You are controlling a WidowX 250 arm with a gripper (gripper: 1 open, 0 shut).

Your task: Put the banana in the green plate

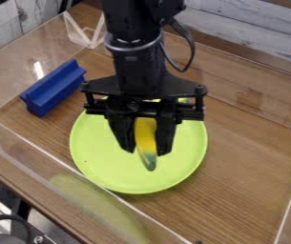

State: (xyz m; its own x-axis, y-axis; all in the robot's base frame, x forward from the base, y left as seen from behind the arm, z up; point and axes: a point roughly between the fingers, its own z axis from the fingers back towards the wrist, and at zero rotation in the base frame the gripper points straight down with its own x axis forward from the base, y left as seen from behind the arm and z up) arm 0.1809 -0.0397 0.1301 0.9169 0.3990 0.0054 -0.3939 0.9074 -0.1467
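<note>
The banana (149, 143), bright yellow with a greenish lower tip, hangs nearly upright between the black fingers of my gripper (147, 135), which is shut on it. Its tip sits just over or on the green plate (99, 151), a large round lime-green plate lying flat on the wooden table. I cannot tell whether the tip touches the plate. The black arm stands straight above the plate's middle and hides its far part.
A blue rectangular block (52, 86) lies on the table to the left of the plate. Clear plastic walls (20, 162) stand around the work area at the front and left. A blurred yellowish streak (103, 210) lies across the front.
</note>
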